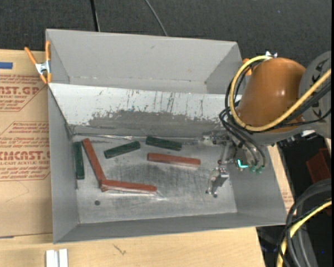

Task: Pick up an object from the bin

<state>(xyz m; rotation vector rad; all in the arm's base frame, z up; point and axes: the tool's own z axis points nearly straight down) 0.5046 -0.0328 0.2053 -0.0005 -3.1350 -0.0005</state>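
Observation:
My gripper (214, 188) hangs low over the right part of the bin floor, with bare metal beneath it. The nearest thing is a flat red bar (173, 159), lying almost level just up and to the left, its right end a short way from the gripper. Above that bar, close to the back wall, lies a dark green bar (163, 143). Another red bar (128, 187) rests on the floor further left, at about the gripper's height in the view.
On the left side, a third red bar (92, 160) slants down to meet the lower red bar. A green bar (122, 149) lies nearby and another (79, 160) stands along the left wall. A small dark speck (97, 203) sits near the front.

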